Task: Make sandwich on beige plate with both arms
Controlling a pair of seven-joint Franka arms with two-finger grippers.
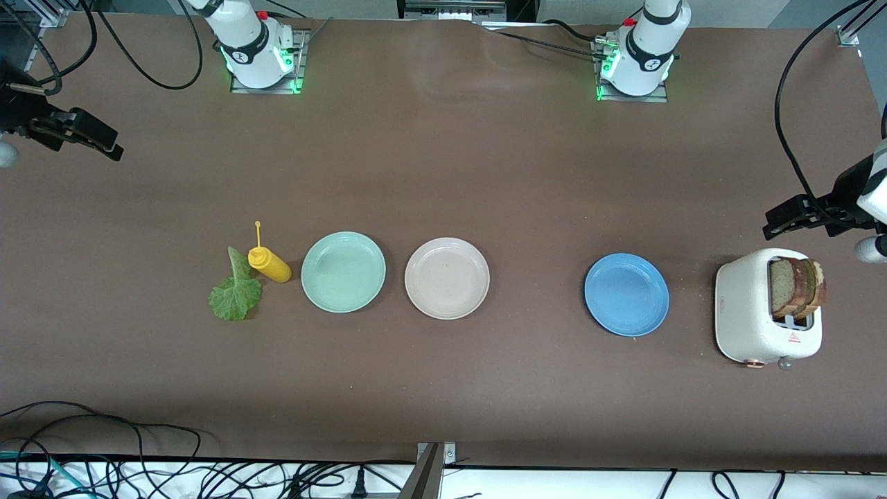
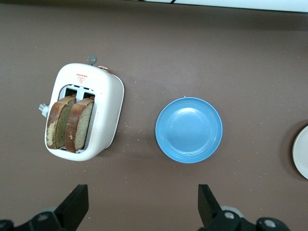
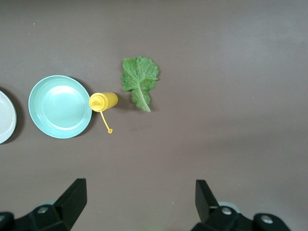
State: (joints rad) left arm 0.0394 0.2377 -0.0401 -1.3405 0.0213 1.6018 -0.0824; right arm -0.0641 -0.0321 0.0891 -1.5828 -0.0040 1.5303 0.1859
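1. Left gripper (image 2: pixel 139 204), fingers apart and holding nothing, hangs above the table near the toaster (image 1: pixel 750 310).
2. Right gripper (image 3: pixel 139 202), fingers apart, holds nothing.
3. Two bread slices (image 1: pixel 797 285) stand in the toaster.
4. Beige plate (image 1: pixel 447 278) lies bare, well apart from the toaster.
5. Lettuce leaf (image 1: pixel 236 292) lies farthest from the toaster.

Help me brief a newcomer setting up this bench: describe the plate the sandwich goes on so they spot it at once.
Find the row of three round plates across the middle of the brown table. The beige plate is the middle one, beside the mint-green plate, with the blue plate standing farther off toward the toaster. It is the only pale, off-white plate; it holds nothing yet.
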